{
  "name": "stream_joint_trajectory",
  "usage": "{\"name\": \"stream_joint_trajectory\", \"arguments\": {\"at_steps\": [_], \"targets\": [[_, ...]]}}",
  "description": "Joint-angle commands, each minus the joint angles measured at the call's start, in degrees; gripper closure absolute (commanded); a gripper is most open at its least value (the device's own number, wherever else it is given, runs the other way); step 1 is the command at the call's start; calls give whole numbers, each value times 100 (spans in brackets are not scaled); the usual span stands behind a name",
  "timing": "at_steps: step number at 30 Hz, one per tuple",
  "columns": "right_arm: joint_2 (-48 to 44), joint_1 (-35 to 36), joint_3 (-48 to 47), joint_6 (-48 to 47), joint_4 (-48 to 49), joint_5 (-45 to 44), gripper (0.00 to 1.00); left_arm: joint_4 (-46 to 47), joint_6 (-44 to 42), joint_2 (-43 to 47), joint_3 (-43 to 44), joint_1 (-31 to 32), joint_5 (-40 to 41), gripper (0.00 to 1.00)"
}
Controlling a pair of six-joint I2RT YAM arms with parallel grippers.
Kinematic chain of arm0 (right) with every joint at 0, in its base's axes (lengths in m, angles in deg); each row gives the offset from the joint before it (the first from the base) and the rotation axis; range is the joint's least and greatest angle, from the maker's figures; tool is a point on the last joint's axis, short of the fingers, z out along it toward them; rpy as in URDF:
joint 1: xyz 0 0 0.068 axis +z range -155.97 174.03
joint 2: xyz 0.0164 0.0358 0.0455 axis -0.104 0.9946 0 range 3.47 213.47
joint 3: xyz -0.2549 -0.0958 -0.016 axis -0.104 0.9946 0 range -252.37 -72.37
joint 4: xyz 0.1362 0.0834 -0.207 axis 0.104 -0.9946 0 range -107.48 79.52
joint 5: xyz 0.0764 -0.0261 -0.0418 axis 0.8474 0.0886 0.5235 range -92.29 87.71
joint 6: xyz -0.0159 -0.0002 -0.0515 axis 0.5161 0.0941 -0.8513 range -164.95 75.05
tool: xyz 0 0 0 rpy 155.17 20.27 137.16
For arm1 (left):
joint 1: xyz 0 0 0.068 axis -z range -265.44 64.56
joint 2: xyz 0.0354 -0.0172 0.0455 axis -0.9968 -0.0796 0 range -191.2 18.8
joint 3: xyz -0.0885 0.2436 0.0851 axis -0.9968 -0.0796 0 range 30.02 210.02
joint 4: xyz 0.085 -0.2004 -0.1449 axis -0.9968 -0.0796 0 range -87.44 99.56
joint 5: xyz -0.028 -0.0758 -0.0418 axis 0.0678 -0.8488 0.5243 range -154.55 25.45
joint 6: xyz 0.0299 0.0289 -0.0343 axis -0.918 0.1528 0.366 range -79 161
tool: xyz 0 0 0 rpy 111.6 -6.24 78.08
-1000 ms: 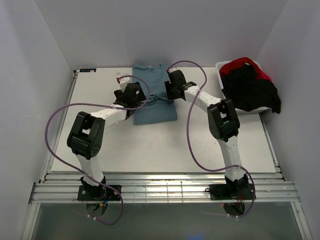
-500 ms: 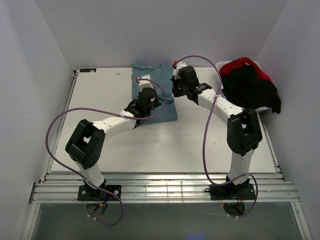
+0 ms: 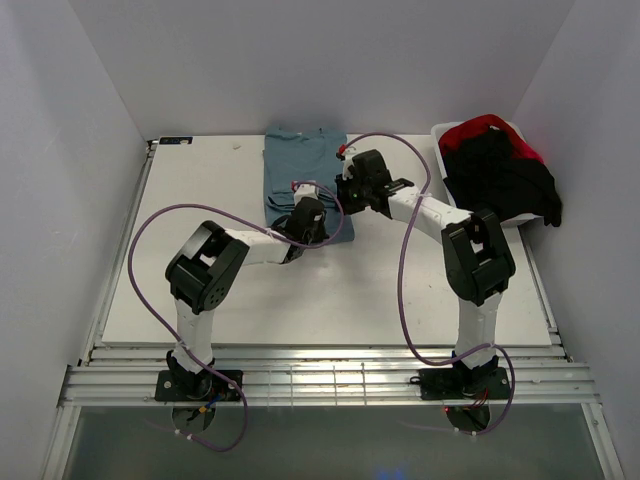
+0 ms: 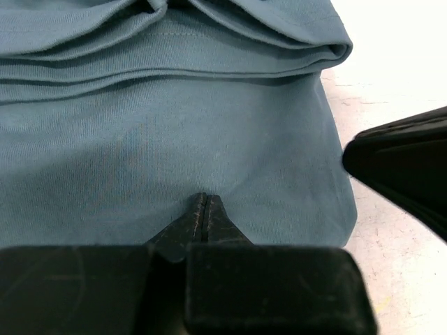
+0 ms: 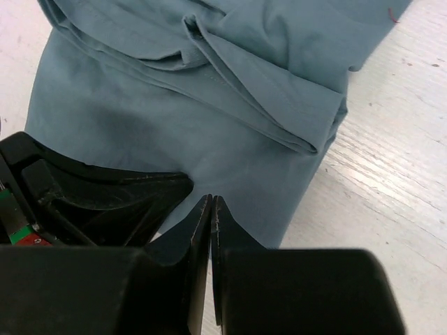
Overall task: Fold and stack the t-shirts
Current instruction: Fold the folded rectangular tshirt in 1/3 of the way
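The teal-blue t-shirt (image 3: pixel 300 165) is laid folded at the far middle of the table (image 3: pixel 330 290), its layered folds lying toward the far edge; the black t-shirt (image 3: pixel 500 180) and the red t-shirt (image 3: pixel 480 128) are heaped in the white tub (image 3: pixel 441 135) at the far right corner, with the black one draped over the tub's near rim. The left gripper (image 4: pixel 204 200) is held over the near part of the teal cloth, fingers pressed tip to tip; the right gripper (image 5: pixel 211 202) is positioned just beside it at the shirt's near right corner, fingers likewise brought together, no cloth clamped.
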Motion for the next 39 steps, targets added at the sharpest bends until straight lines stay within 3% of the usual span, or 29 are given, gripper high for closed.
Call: {"name": "stream_joint_trajectory", "arguments": {"at_steps": [1,16,39], "targets": [[111,26,-155,59,271,427,92,159,3,95,-141,-10,-38,100],[752,149,-454,269,464,1086,92,256,759,754,-1371,632,278,100],[1578,184,-1210,296,359,893,92,239,1488,2010,-2601,1132,533,100]]}}
